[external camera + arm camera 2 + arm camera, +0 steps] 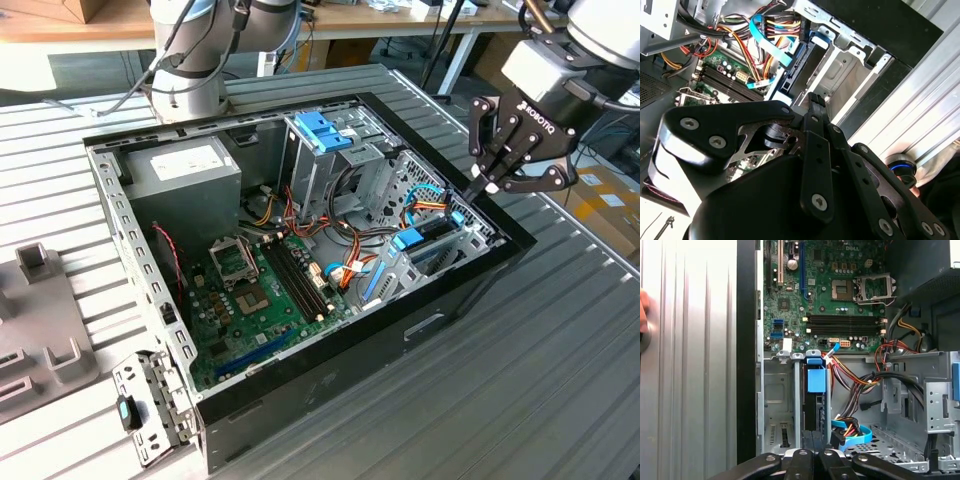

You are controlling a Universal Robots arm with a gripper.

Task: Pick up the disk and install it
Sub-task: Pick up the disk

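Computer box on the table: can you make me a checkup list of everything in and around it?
Surface: ribbed metal table carrying the open computer case.
Job's things: disk sits edge-on in a bay slot of the case.
Clutter: grey fixture beside the case, whose metal slot latch hangs open.
Gripper: gripper shut, empty, hovering over the case's edge near the disk.
Cables: coloured wire bundles and blue flat cables inside the case.
Surroundings: robot arm base, desks behind.

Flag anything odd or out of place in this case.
The CPU socket lies open with no cooler on it, and the metal slot latch hangs open on the case's edge. The disk sits straight in its bay.
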